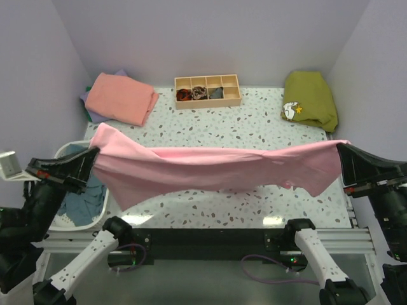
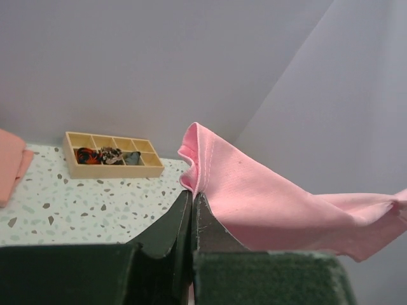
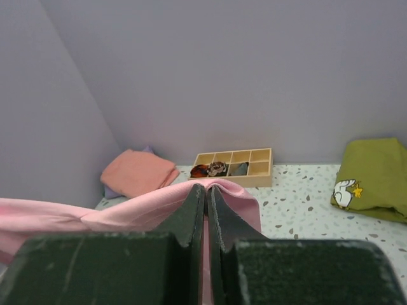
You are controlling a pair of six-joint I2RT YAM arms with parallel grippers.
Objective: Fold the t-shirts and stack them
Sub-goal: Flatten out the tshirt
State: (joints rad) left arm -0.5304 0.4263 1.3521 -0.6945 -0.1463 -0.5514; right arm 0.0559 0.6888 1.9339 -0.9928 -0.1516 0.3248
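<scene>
- Nearest, along the bottom: a dark rail (image 1: 203,243) at the near edge of the counter (image 1: 254,124).
- Low on the left: left gripper (image 1: 94,154), pinched tight on one end of the light pink t-shirt (image 1: 210,168) (jaws pressed together in the wrist view, with a pink hem poking up between them).
- Low on the right: right gripper (image 1: 339,149), squeezed tight on the other end of the same t-shirt.
- Light pink t-shirt: stretched wide between the two grippers, up in the air over the near part of the counter, sagging a little in the middle, with a loose flap drooping near each end.
- Beside the left gripper, at the counter's left side: a white basket (image 1: 68,148) with a crumpled teal-blue t-shirt (image 1: 82,198) inside.
- Back left corner: a folded salmon t-shirt (image 1: 121,98) lying on top of a lavender t-shirt (image 1: 89,109), with only the lavender edges peeking out.
- Back middle, near the wall: a wooden tray (image 1: 208,91) split into little boxes, with small dark things in three boxes of the front row.
- Back right corner: a folded green cloth (image 1: 311,98) with a white bunny and a yellow star on it.
</scene>
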